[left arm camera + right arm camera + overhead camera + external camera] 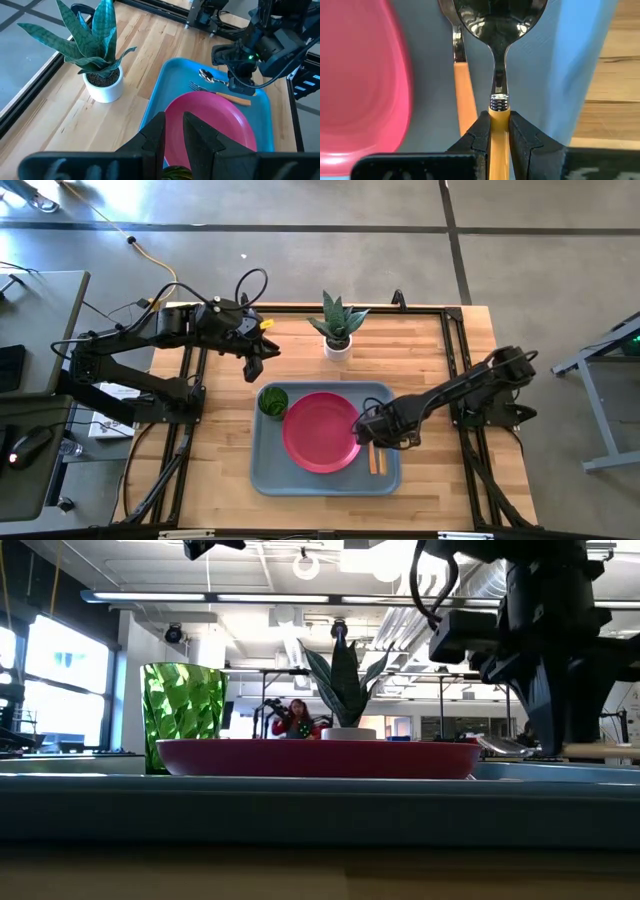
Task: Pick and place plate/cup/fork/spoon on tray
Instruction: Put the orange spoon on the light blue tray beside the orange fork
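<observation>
The grey-blue tray (262, 470) lies at the table's middle. The pink-red plate (320, 432) rests in it, and the green cup (272, 401) stands upright at its far left corner. The fork (462, 85) lies on the tray floor to the right of the plate. My right gripper (498, 122) is shut on the spoon (499, 20) next to the fork, over the tray's right part (385, 430). My left gripper (255, 365) hangs above the table just beyond the tray's far left corner, empty, with a narrow gap between its fingers (156, 131). My right gripper pinches the spoon's orange handle (499, 117) between its two fingers, just behind the ribbed metal collar. The fingers point down from above. The spoon lies level and parallel to the fork, its bowl (505, 747) low over the tray. I cannot tell whether it touches the tray.
A white pot with a spiky green plant (338, 332) stands on the table beyond the tray's far edge. Bare wood shows to the left and right of the tray. A person (297, 720) sits far back in the room.
</observation>
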You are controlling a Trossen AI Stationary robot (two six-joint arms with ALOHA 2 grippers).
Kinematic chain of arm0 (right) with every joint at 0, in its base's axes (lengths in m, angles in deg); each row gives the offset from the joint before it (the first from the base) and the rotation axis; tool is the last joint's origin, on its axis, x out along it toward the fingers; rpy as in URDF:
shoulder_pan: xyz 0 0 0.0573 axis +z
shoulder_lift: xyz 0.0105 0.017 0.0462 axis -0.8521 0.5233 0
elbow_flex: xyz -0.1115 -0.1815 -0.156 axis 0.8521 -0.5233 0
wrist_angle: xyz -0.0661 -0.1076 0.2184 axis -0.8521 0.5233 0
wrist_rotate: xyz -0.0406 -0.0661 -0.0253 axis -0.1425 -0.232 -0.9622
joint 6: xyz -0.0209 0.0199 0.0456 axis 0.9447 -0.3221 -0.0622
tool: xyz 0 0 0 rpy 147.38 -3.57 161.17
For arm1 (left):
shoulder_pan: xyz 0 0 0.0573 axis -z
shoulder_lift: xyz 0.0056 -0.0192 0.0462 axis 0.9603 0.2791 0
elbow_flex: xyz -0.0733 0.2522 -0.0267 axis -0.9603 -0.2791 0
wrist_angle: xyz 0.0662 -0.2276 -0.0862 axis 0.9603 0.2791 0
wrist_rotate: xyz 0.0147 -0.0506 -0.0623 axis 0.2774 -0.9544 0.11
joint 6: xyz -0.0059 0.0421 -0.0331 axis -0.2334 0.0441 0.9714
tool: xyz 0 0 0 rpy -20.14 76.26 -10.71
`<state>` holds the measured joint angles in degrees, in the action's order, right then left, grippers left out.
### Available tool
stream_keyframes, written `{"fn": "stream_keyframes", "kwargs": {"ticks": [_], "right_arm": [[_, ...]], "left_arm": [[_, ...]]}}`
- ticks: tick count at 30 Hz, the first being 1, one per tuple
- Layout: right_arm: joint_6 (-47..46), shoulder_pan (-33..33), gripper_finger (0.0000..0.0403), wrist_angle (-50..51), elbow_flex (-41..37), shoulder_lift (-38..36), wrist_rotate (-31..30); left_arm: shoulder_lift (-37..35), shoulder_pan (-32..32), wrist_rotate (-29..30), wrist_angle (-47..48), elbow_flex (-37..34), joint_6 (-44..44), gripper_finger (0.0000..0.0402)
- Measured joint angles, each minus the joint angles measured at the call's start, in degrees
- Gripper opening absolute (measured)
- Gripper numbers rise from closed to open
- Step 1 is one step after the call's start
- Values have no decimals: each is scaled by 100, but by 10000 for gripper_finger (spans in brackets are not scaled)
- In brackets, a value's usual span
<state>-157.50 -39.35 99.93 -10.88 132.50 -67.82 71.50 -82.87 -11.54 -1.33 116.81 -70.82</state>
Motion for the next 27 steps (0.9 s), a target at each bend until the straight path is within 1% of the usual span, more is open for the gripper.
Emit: {"fn": "stream_keyframes", "kwargs": {"ticks": [5, 16, 27], "right_arm": [[176, 0, 25, -4, 0, 225, 7], [194, 0, 25, -15, -4, 538, 7], [194, 0, 45, -39, -4, 573, 8]], "left_arm": [[0, 0, 0, 34, 0, 0, 58], [0, 0, 0, 154, -2, 0, 58], [0, 1, -1, 154, -2, 0, 58]]}}
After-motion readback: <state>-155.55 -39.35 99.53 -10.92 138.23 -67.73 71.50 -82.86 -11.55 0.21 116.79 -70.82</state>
